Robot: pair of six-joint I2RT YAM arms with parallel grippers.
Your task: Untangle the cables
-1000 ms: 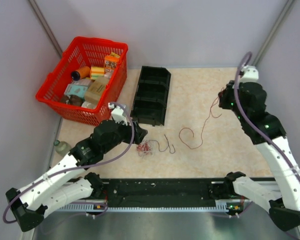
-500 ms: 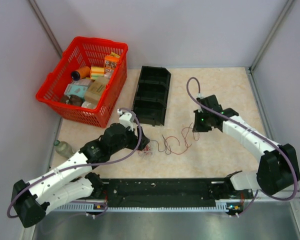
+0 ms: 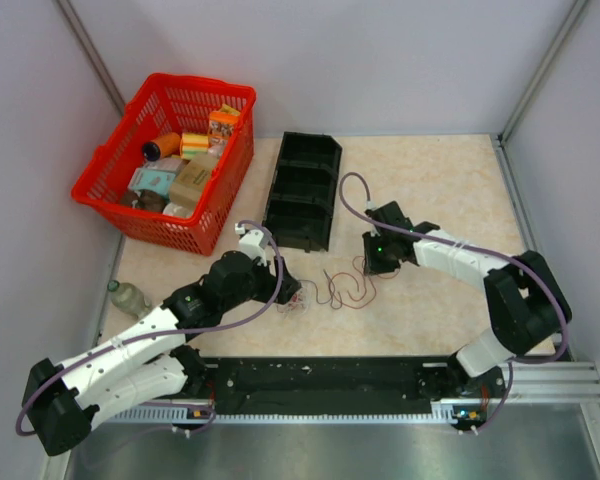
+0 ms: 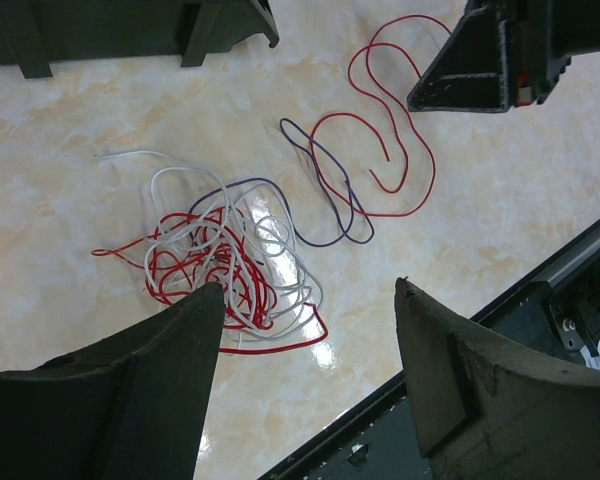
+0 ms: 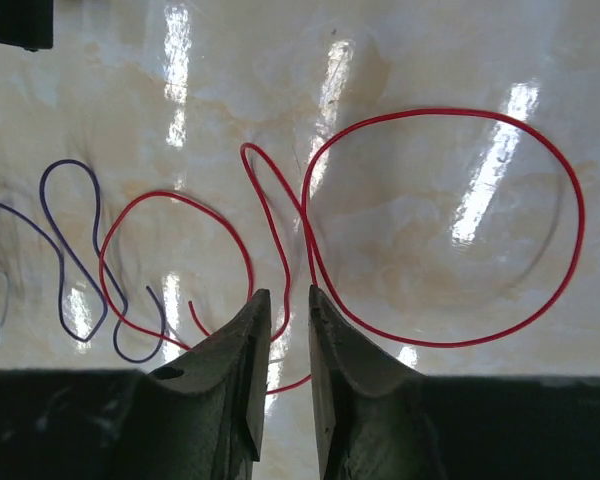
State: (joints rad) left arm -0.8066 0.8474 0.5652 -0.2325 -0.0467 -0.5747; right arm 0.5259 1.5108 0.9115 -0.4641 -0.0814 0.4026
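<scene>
Three colours of wire make up the cables (image 3: 325, 292), which lie in a loose row on the near middle of the counter (image 3: 450, 180). In the overhead view their long axis runs from 9 to 3 o'clock. The left tool (image 3: 285, 285) hangs over the 9 o'clock end and the right tool (image 3: 372, 265) is low over the 3 o'clock end.

From the left wrist, that tool's fingers are wide apart with nothing between them. Just off their 10 o'clock side lies a roundish knot (image 4: 230, 265) of red and white with no clear long axis. Only a white tail points out of it toward 10 o'clock and a red one toward 9. A dark wire (image 4: 320, 175) snakes out of the knot, running from 11 down to 5 o'clock.

From the right wrist, the red wire (image 5: 450, 110) lies flat in one big loop at 2 o'clock of the fingertips, with smaller bends trailing toward 9. Its free end is a small hook beside the left finger. The fingers stand a slim gap apart, wider than the wire running under them, so it does not look pinched.

The sensible move, I judge, is to lift the right tool straight off so the laid-out wire is not dragged. The left tool can then take the white tail, not the middle of the knot. It should draw the tail slowly and low toward 10 o'clock, away from the freed wires.
</scene>
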